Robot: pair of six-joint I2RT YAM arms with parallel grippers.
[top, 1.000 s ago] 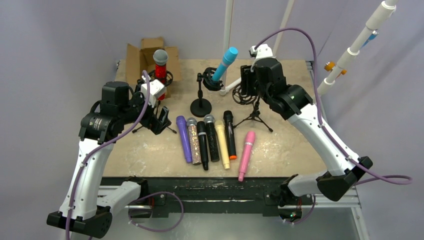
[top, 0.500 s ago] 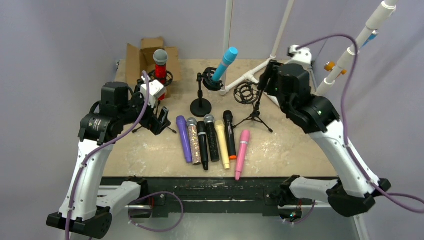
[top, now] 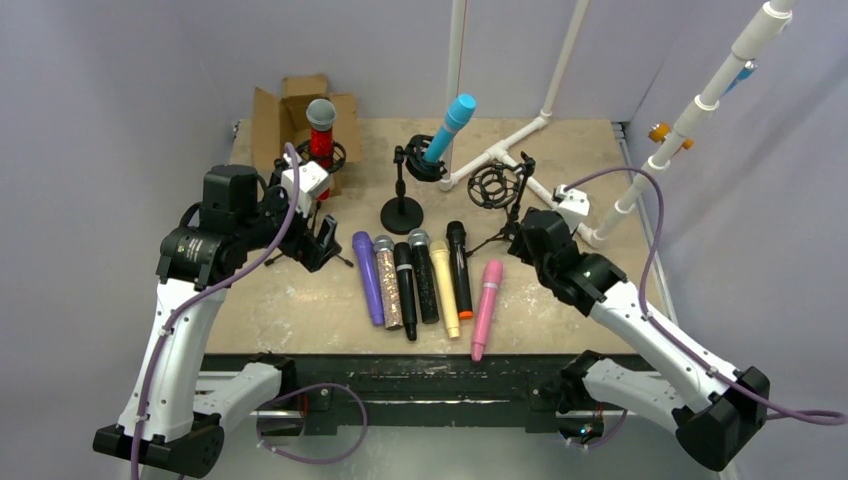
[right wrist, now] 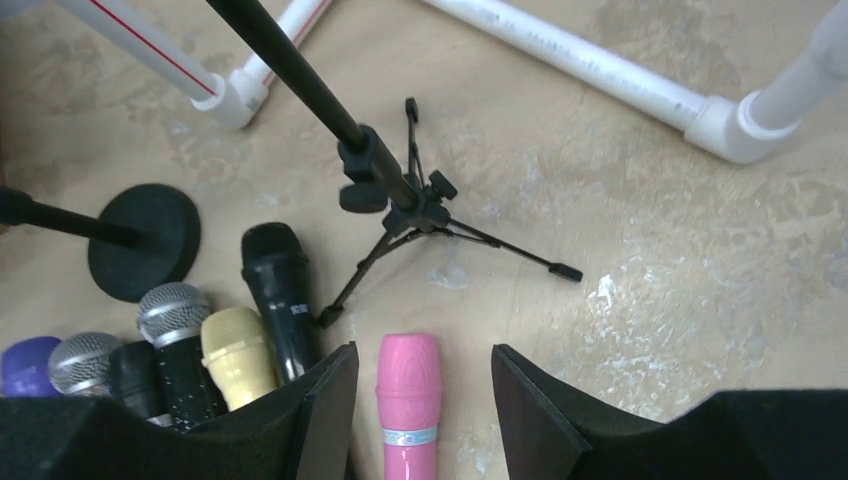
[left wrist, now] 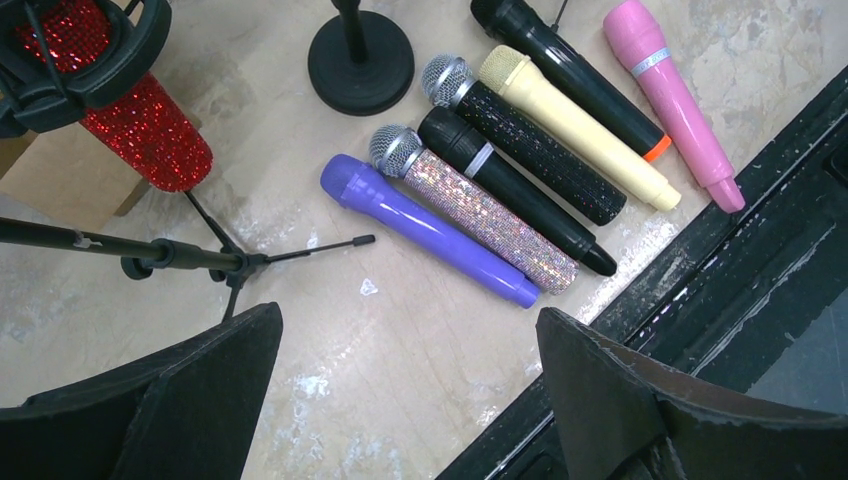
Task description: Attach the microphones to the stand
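Several microphones lie in a row on the table: purple (top: 367, 277), silver glitter (top: 388, 283), black (top: 404, 290), black glitter (top: 423, 275), cream (top: 445, 288), black with an orange end (top: 459, 268) and pink (top: 486, 308). A red glitter microphone (top: 320, 140) sits in the left tripod's mount. A light blue microphone (top: 450, 125) sits in the round-base stand. The right tripod stand's shock mount (top: 497, 185) is empty. My right gripper (right wrist: 422, 350) is open, its fingers well above the pink microphone's head (right wrist: 408, 400). My left gripper (left wrist: 410, 400) is open and empty, left of the purple microphone (left wrist: 430, 232).
A cardboard box (top: 300, 105) stands at the back left. White PVC pipes (top: 500, 150) lie across the back of the table. The tripod legs (right wrist: 440, 225) spread just beyond the pink microphone. The black front rail (top: 400, 365) runs under the microphones' ends.
My right arm has swung from the empty shock mount at the back, out to the right, then down and forward over the pink microphone's head. The left arm has not moved.
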